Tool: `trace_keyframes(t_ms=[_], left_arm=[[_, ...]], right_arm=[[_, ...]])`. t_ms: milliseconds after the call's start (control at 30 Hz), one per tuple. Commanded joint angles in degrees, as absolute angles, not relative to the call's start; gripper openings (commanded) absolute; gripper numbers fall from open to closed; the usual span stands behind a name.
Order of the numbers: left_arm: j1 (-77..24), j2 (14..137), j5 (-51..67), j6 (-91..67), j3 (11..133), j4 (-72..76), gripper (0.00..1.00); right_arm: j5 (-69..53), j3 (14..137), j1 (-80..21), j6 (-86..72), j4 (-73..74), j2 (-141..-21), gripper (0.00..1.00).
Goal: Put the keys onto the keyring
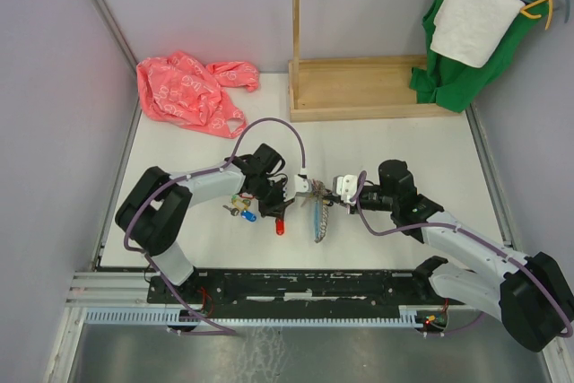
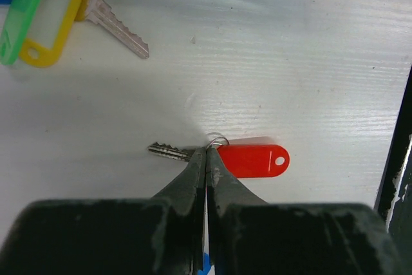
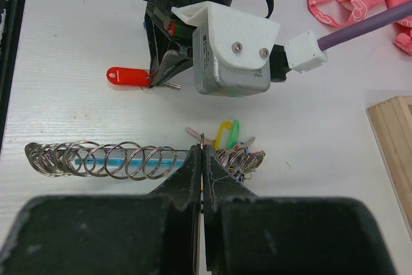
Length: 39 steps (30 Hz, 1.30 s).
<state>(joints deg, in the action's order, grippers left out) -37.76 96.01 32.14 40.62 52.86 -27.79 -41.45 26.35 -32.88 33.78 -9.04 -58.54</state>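
Note:
My left gripper [image 2: 207, 149] is shut on the small split ring of a silver key [image 2: 168, 151] with a red tag [image 2: 254, 160], at or just above the table. This gripper [image 1: 276, 196] and the red tag [image 1: 280, 226] also show in the top view. Other keys with green and yellow tags [image 2: 26, 17] lie to its left. My right gripper [image 3: 203, 149] is shut on the metal of the keyring [image 3: 96, 159], which shows as wire coils with a light-blue sleeve [image 3: 122, 160]. In the top view the keyring [image 1: 318, 214] lies between the two grippers, the right gripper [image 1: 330, 187] at its far end.
A pink patterned cloth [image 1: 188, 91] lies at the back left. A wooden stand [image 1: 359, 87] is at the back, with a green cloth and a white towel [image 1: 471, 20] on hangers to its right. A black rail [image 1: 296, 284] runs along the near edge.

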Motion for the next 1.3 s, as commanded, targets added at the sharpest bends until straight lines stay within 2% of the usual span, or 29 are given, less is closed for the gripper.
trace_keyframes(t_ms=[0,233,400,533,833,1033,1267], left_arm=[[-38.06,92.97,33.97,42.66,52.59,-27.06,0.03],[-38.06,85.80,29.08,38.28,48.31,-19.91,0.03],[-38.19,84.54,22.21,27.50,47.69,-11.88,0.03],[-39.73,85.20,14.68,17.38,47.40,-6.40,0.03],[-42.89,91.41,-7.31,-2.88,48.36,-6.29,0.03],[-43.37,92.92,-9.69,-8.37,51.12,-10.00,0.03],[-43.23,92.19,-6.05,-10.43,51.65,-11.17,0.18]], right_arm=[[-41.53,26.52,-32.81,34.34,-11.71,-56.82,0.01],[-40.60,26.32,-32.78,34.34,-11.69,-56.26,0.01],[-39.91,26.27,-32.79,34.37,-12.07,-56.33,0.01],[-39.63,26.14,-32.85,34.26,-12.21,-56.26,0.01],[-39.42,25.94,-32.81,33.95,-12.71,-56.17,0.01],[-39.20,25.99,-32.78,33.91,-12.48,-56.45,0.01],[-39.02,26.06,-32.79,34.01,-12.23,-56.49,0.01]])
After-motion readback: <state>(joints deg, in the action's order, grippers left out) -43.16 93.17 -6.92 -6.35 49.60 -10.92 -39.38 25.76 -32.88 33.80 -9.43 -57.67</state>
